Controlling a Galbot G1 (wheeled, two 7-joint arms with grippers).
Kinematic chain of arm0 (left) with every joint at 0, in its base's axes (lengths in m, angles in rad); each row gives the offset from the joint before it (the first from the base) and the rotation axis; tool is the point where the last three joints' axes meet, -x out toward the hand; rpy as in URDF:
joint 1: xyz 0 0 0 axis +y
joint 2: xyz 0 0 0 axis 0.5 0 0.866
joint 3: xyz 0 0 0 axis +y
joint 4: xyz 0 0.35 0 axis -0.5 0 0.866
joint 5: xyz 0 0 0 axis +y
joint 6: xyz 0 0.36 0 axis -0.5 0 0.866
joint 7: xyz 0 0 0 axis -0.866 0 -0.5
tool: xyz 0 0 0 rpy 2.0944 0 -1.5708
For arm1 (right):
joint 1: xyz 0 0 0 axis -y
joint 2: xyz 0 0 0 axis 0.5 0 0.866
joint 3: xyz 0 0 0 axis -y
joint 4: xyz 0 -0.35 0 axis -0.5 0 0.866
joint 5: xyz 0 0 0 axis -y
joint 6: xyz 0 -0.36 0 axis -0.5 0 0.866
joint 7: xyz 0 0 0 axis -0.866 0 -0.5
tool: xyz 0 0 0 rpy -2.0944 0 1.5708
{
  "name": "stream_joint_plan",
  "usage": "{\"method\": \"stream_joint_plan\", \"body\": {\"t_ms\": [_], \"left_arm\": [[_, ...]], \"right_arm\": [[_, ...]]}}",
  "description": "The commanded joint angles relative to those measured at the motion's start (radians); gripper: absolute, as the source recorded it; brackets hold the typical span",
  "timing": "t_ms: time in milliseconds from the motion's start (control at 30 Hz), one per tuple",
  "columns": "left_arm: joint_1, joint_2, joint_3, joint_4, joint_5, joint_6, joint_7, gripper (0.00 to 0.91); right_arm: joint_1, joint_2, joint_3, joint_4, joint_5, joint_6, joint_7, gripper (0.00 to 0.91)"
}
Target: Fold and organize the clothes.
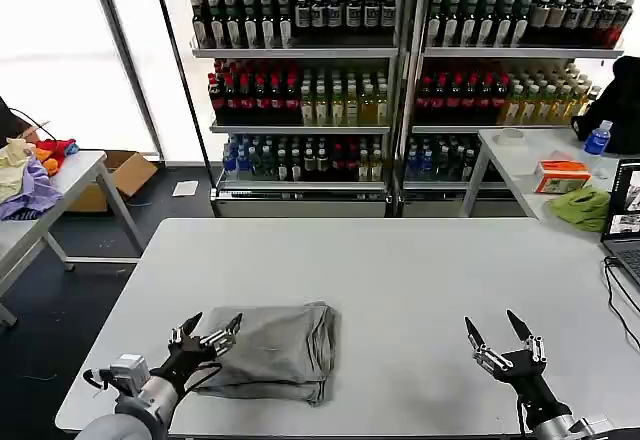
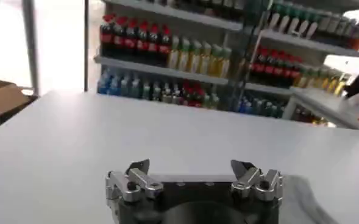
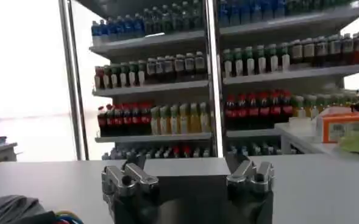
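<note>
One grey shirt [image 1: 275, 348] lies folded into a rough rectangle on the white table [image 1: 420, 270], near the front edge and toward the robot's left side, with a rumpled fold along its right edge and its lower edge hanging a little uneven. In the head view the left gripper [image 1: 212, 331] sits at the shirt's left edge, its dark fingers spread apart and pointing across the cloth; whether the tips touch the fabric cannot be told. In the left wrist view the same gripper [image 2: 192, 170] shows its jaws wide apart with bare table between them, and a strip of grey cloth [image 2: 307, 201] lies just beside one finger. The right gripper [image 1: 500, 332] hovers over bare table well to the right of the shirt, its two pointed fingers open in a V and holding nothing; the right wrist view shows it [image 3: 188, 170] with jaws wide, and a corner of the grey shirt [image 3: 11, 210] far off to one side. Behind the table stand shelves of bottles [image 1: 400, 70], and a side table at the right carries a green cloth [image 1: 585, 207].
</note>
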Motion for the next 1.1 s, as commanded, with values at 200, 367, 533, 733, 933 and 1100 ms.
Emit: {"method": "stream_joint_plan", "body": {"t_ms": [200,367,533,733,933,1100], "left_arm": [[0.011,-0.054,0.013,0.142,0.04,0.001,0.027,0.907],[-0.007,-0.065,0.039,0.161,0.034,-0.001,0.027,0.615],[-0.015,-0.082,0.05,0.176,0.032,-0.004,0.012,0.091],[-0.013,-0.125,0.083,0.136,-0.011,-0.03,-0.071,0.03],[-0.028,-0.156,0.083,0.137,-0.019,-0.078,-0.106,0.01],[0.001,-0.126,0.003,0.076,-0.034,-0.083,-0.092,0.0]], "right_arm": [[0.004,0.006,-0.006,-0.012,-0.005,0.001,-0.002,0.907],[-0.006,0.003,0.013,-0.009,0.001,0.005,-0.003,0.907],[-0.007,0.005,0.017,-0.003,0.004,0.006,-0.004,0.907],[0.001,0.01,0.008,-0.002,0.0,0.004,-0.004,0.907],[0.0,0.009,0.012,0.002,0.003,0.003,-0.003,0.907],[-0.003,0.007,0.022,-0.002,0.005,0.005,-0.003,0.907]]}}
